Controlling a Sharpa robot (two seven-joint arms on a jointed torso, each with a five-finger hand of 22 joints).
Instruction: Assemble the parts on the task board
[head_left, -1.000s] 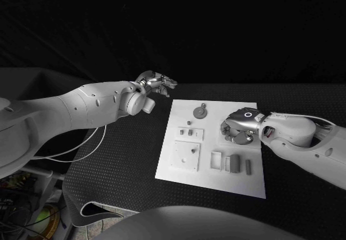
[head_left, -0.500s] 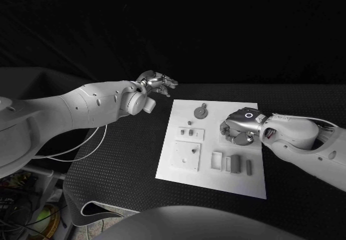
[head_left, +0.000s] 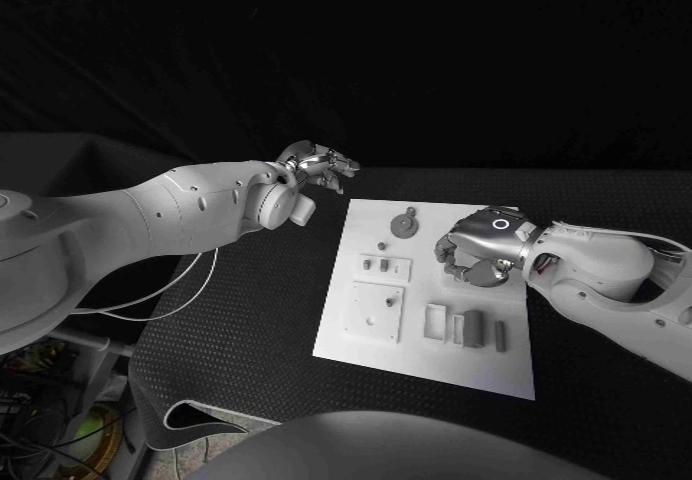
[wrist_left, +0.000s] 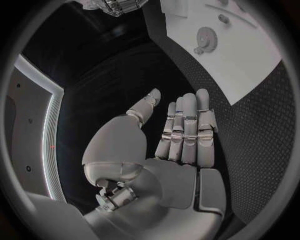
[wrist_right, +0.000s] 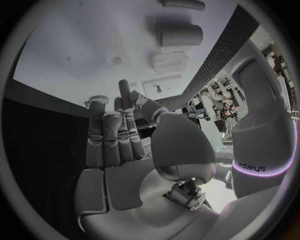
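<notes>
One word can be read: "sharpa", in dark letters on the white wrist housing (wrist_right: 259, 150) of the right arm, beside a glowing ring, at about four o'clock in the right wrist view. It stands turned on its side and upside down there. No other text, number or label is legible.

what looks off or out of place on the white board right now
Nothing stands out. The small parts lie in tidy spots on the task board, none spilled or broken. The left hand hangs open off the board; the right hand hovers over it, holding a small cylindrical part.
</notes>
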